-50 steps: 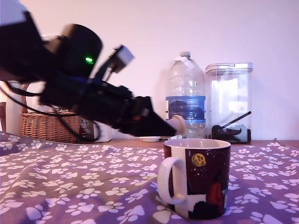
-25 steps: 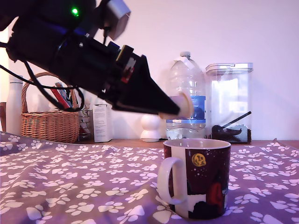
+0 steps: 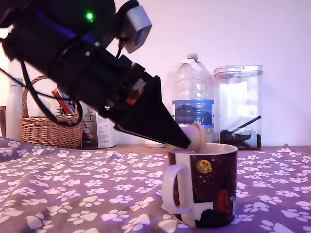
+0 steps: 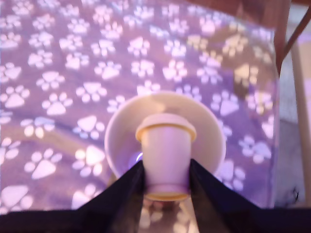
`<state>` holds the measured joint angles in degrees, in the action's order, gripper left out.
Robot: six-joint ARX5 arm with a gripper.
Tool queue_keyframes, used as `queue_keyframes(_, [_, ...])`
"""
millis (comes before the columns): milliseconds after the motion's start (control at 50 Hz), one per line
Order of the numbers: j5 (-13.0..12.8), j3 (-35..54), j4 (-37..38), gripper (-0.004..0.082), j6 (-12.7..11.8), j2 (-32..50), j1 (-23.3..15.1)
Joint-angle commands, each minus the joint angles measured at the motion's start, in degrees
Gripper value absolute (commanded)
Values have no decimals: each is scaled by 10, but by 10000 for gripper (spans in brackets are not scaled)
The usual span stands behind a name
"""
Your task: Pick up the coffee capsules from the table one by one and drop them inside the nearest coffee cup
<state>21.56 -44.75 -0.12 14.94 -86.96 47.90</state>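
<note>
Gripper (image 3: 187, 141) is clamping a coffee capsule (image 3: 196, 136) between its two black fingers (image 4: 124, 191), which are converging on the capsule's sides in the wrist view. Arm is slanting down from the exterior view's upper left, with its tip sitting just over the near rim of the coffee cup (image 3: 206, 187).

Capsule is hanging right above the cup's mouth, not touching the rim as far as I can tell. Its long axis is running along the fingers, tilted down toward the cup, with the flanged end (image 4: 165, 128) pointing away from the gripper (pale peach-beige body, slightly darker lip).

Table (image 3: 82, 194) is lying under a purple cloth printed with white paw prints; the cup is standing upright on it, white handle (image 3: 173, 191) facing the exterior view's left.

Behind the cup, a plain pale wall is closing off the room. A large clear water bottle (image 3: 193, 104) is standing directly behind the cup, and a clear storage container (image 3: 239, 107) just beside it toward the exterior view's right. A wicker basket (image 3: 46, 131) is sitting well off to the cup's left in that view.
</note>
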Motion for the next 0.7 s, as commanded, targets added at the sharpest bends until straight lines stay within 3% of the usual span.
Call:
queue_keyframes(0, [-12,-16,-19,55,17,4,6])
queue_keyframes(360, [-54,-99,-140,55,55,-3,32])
queue_keyframes(680, [-89,-188,-239,55,81,-77,53])
